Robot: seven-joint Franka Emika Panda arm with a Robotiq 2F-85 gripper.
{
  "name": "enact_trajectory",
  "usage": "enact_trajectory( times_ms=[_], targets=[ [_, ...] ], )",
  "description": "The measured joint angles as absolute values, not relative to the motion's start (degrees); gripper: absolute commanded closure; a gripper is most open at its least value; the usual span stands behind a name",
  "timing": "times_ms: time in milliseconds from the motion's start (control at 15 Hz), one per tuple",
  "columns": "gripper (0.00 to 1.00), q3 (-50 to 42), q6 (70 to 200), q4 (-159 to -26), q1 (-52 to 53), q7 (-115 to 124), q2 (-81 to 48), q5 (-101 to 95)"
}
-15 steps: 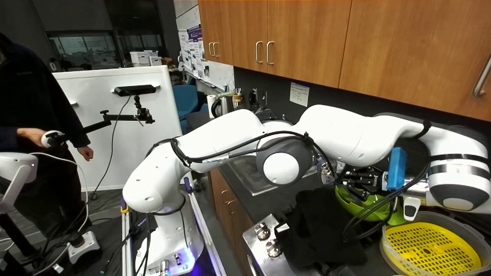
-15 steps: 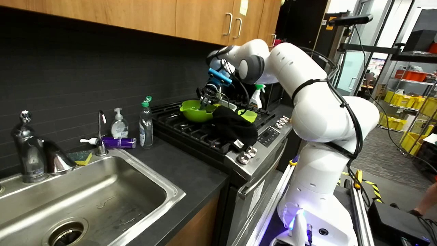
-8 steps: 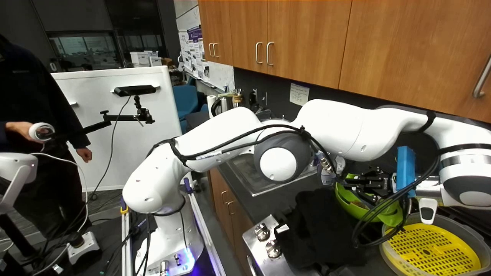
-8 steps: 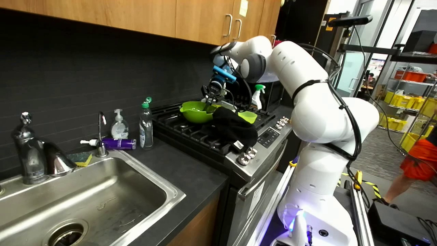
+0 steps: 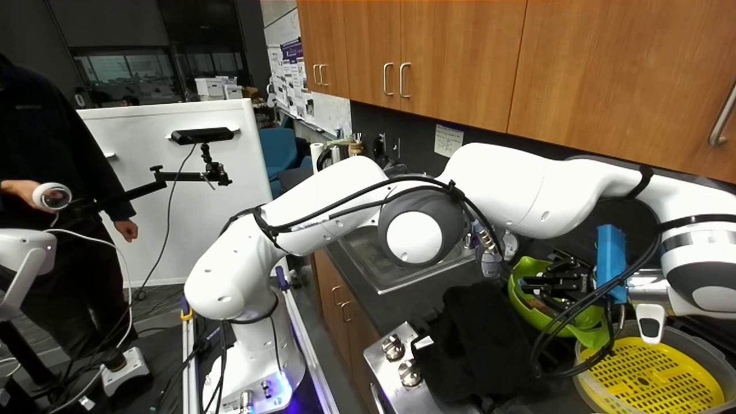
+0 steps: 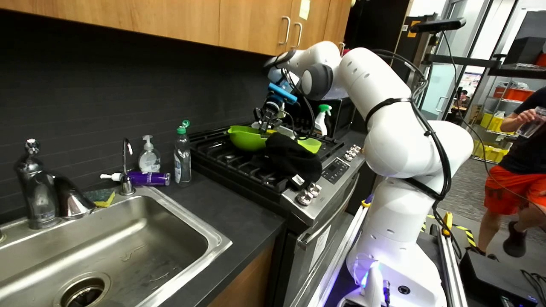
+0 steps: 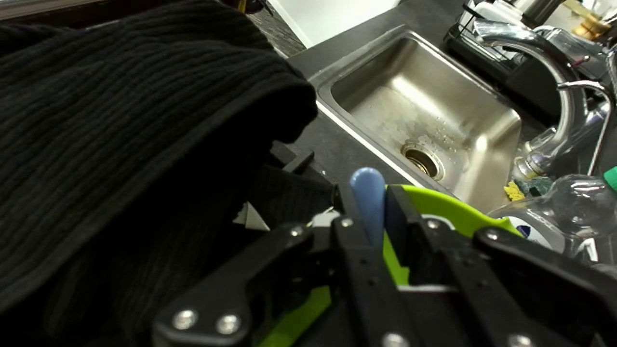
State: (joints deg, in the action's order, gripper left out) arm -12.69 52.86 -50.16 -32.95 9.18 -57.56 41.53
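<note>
My pincer [image 7: 370, 219] is clamped onto a blue handle [image 7: 369, 195], as I read the wrist view: the rounded tip pokes out just past the fingertips, and the rest is hidden under the linkage, so I can't tell what its other end is. In both exterior views the grip sits over the green bowl [image 6: 247, 140], which stands on the stove [image 6: 335, 170]; a brownish patch [image 5: 541, 306] shows inside. Just beside the bowl, a black cloth [image 6: 294, 162] lies bunched towards the knobs [image 6: 305, 197]. Near it too, a clear tub [image 5: 724, 367] holds a yellow slotted tray [image 5: 650, 374]. Farther off, a clear bottle [image 6: 182, 160] with a green cap stands on the worktop [image 6: 226, 213], and past that is the sink [image 6: 132, 273].

The hidden end worries me most. Were it to catch the bowl's wall, I think the smooth, round handle could twist between the pads, or the bowl could be dragged or tipped on the stove's bars. My cables [image 5: 645, 261] loop low over the tub and might snag a rim.

The handle looks plain blue, smooth and unmarked where it shows; the bowl is bright lime, with a pointed pouring lip.
</note>
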Motion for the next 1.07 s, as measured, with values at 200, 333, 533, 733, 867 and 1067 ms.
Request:
enact_trajectory(
  times_ms=[200,333,533,733,867,1067],
  targets=[
    [0.95,-13.56,54.26,-54.11,-32.26,8.08,-55.38,41.52],
    [0.95,-14.27,55.54,-57.86,-31.49,6.87,-53.28,41.42],
    [0.95,-15.51,57.86,-65.0,-29.93,4.5,-49.17,40.67],
    [0.95,-16.79,60.78,-73.0,-28.01,2.61,-44.34,39.44],
    [0.95,-17.5,62.98,-78.65,-26.59,2.04,-40.72,38.84],
    [0.95,-17.57,66.95,-86.4,-25.1,2.07,-34.89,37.77]
  ],
)
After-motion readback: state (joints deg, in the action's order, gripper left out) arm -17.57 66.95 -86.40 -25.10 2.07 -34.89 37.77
